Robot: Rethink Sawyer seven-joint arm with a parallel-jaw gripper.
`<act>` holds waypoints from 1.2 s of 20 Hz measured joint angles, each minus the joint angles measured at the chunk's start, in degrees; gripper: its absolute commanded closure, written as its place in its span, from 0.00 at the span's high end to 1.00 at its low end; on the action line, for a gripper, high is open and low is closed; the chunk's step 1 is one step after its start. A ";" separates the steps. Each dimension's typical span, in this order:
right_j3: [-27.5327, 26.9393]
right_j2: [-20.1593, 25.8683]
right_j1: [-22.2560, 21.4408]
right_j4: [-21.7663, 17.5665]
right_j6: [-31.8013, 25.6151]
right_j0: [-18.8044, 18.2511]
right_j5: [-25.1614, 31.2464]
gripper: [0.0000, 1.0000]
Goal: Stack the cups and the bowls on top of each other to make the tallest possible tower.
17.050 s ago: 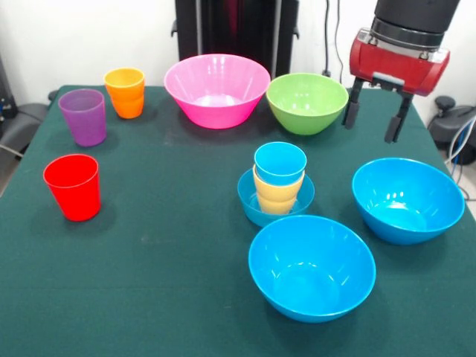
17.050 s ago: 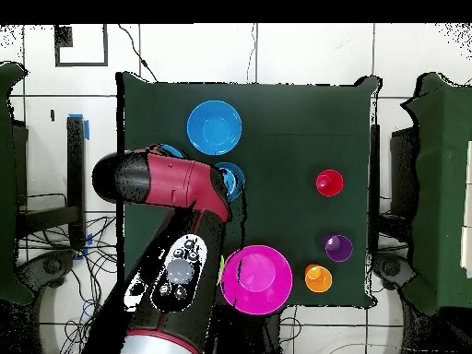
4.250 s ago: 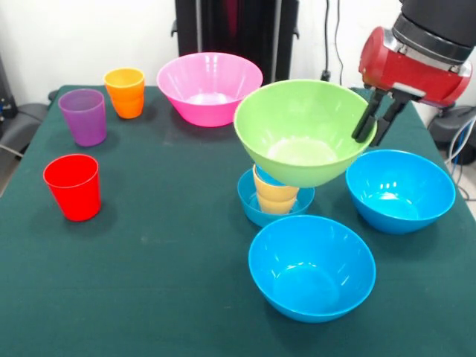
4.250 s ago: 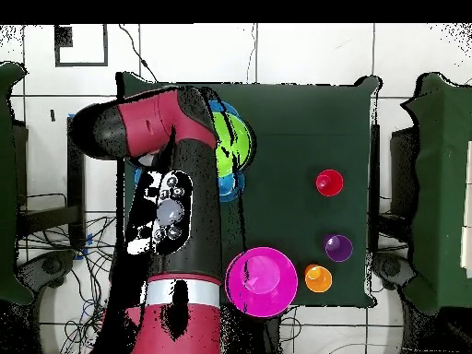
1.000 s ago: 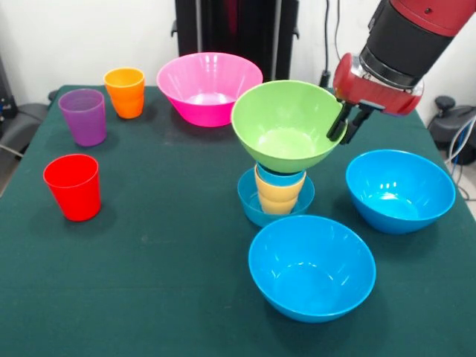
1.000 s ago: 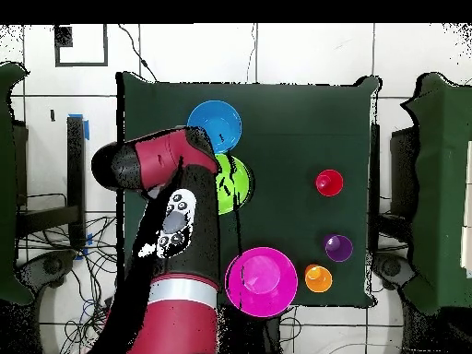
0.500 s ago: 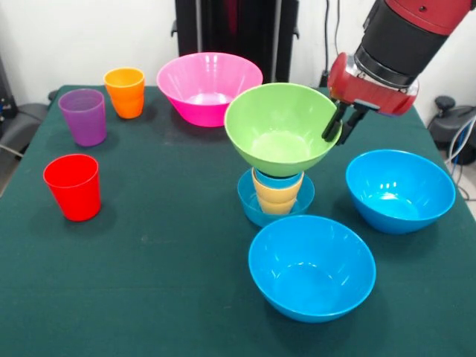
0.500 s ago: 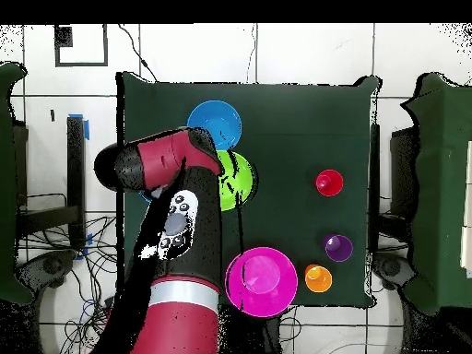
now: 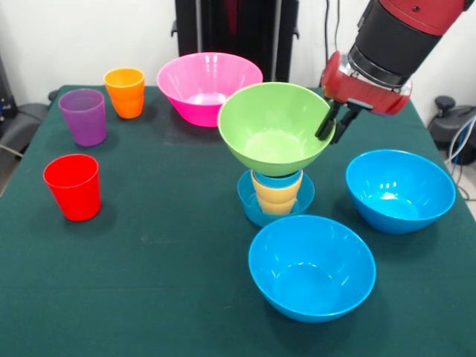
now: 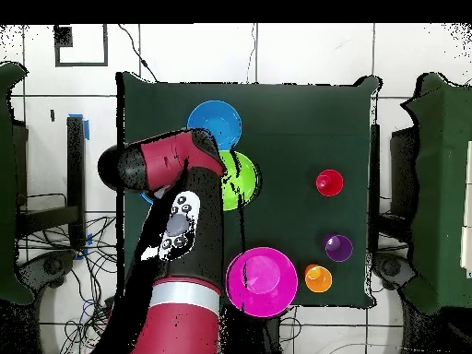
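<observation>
My gripper (image 9: 331, 123) is shut on the right rim of the green bowl (image 9: 272, 128), holding it just over the tower's cups, centred over them. Under it a light blue cup (image 9: 277, 178) sits nested in a yellow-orange cup (image 9: 277, 195), inside the small blue bowl (image 9: 256, 206). In the overhead view the green bowl (image 10: 241, 178) shows beside my arm (image 10: 175, 230), which hides the gripper; the bowl hides the tower. I cannot tell whether the green bowl touches the top cup.
On the green tablecloth (image 9: 163, 253) stand a pink bowl (image 9: 210, 88), an orange cup (image 9: 125, 92), a purple cup (image 9: 83, 117) and a red cup (image 9: 72, 187). Two large blue bowls (image 9: 311, 266) (image 9: 400, 195) sit near the tower.
Over the last second the gripper and the green bowl have slid a little to the left in the front view, above the stacked cups. Nothing else has moved.
</observation>
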 measured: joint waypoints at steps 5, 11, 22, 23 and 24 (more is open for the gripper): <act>0.01 -0.65 0.03 0.00 0.00 0.00 0.00 1.00; 0.07 -0.74 0.02 0.11 0.00 0.00 0.00 1.00; 0.30 -0.74 0.03 0.31 0.00 0.15 0.00 1.00; 0.31 -0.74 0.03 0.31 0.00 0.17 0.00 1.00; 0.30 -0.77 0.03 0.32 0.00 0.18 0.00 1.00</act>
